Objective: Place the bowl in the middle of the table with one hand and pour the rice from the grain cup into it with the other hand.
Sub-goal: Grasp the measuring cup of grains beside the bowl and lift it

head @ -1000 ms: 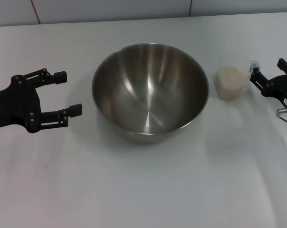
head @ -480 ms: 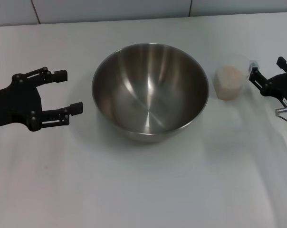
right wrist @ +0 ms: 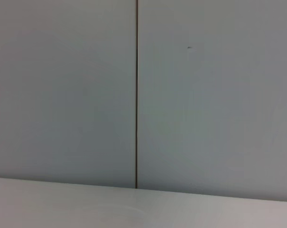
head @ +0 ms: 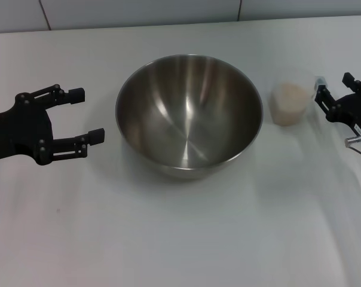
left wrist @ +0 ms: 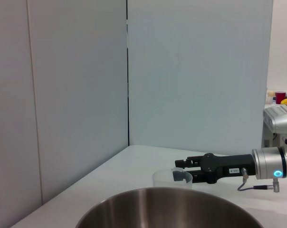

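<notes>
The large steel bowl (head: pixel 189 116) stands empty on the white table (head: pixel 180 239), near its middle. Its rim also shows in the left wrist view (left wrist: pixel 167 202). The clear grain cup (head: pixel 290 101) holds a pale heap of rice (head: pixel 288 95) and stands just right of the bowl. My left gripper (head: pixel 88 115) is open and empty, a short way left of the bowl. My right gripper (head: pixel 334 85) is open at the table's right edge, with its near finger close beside the cup. The left wrist view shows the right gripper (left wrist: pixel 180 169) level with the cup (left wrist: pixel 169 178).
A pale panelled wall (left wrist: pixel 181 71) runs behind the table. A grey cable connector (head: pixel 355 140) hangs from the right arm. The right wrist view shows only the wall (right wrist: pixel 143 95) and a strip of tabletop (right wrist: pixel 134 209).
My right gripper has shifted slightly beside the cup. The bowl, the cup and the left gripper have not moved.
</notes>
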Robot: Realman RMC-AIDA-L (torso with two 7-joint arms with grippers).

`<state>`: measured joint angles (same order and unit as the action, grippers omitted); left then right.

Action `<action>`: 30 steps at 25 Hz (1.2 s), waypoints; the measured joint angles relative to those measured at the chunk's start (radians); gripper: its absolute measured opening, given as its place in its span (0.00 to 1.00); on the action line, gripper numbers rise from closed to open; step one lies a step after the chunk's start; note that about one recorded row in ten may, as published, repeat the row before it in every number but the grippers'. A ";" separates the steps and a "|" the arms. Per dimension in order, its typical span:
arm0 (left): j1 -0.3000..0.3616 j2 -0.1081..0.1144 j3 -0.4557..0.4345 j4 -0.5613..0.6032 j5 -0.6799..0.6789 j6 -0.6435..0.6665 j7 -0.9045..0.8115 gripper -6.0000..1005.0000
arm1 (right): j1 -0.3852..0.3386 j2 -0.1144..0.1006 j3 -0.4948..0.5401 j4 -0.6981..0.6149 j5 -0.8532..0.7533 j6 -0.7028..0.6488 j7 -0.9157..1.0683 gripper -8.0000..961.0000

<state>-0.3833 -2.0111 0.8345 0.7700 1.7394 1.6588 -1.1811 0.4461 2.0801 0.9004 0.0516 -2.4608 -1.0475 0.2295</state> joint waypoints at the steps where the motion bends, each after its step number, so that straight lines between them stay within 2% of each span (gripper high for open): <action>1: 0.000 0.000 0.000 0.000 0.000 -0.001 0.000 0.86 | -0.001 0.000 0.002 0.000 0.001 0.000 0.000 0.76; 4: 0.004 0.000 0.000 0.002 -0.001 -0.001 0.000 0.86 | -0.002 0.000 0.003 0.001 0.001 0.001 0.000 0.76; 14: 0.010 0.002 -0.001 0.005 -0.002 -0.001 0.001 0.86 | -0.005 0.000 0.003 0.002 0.002 0.005 -0.001 0.25; 20: 0.011 0.003 -0.002 0.001 -0.001 -0.001 0.002 0.86 | -0.007 0.002 -0.002 0.002 0.002 0.003 -0.001 0.05; 30: 0.019 0.002 -0.017 0.000 0.000 -0.001 0.016 0.86 | -0.008 0.004 -0.001 0.009 0.001 0.000 -0.001 0.02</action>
<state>-0.3648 -2.0087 0.8179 0.7701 1.7394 1.6583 -1.1653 0.4382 2.0844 0.8995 0.0608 -2.4595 -1.0478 0.2285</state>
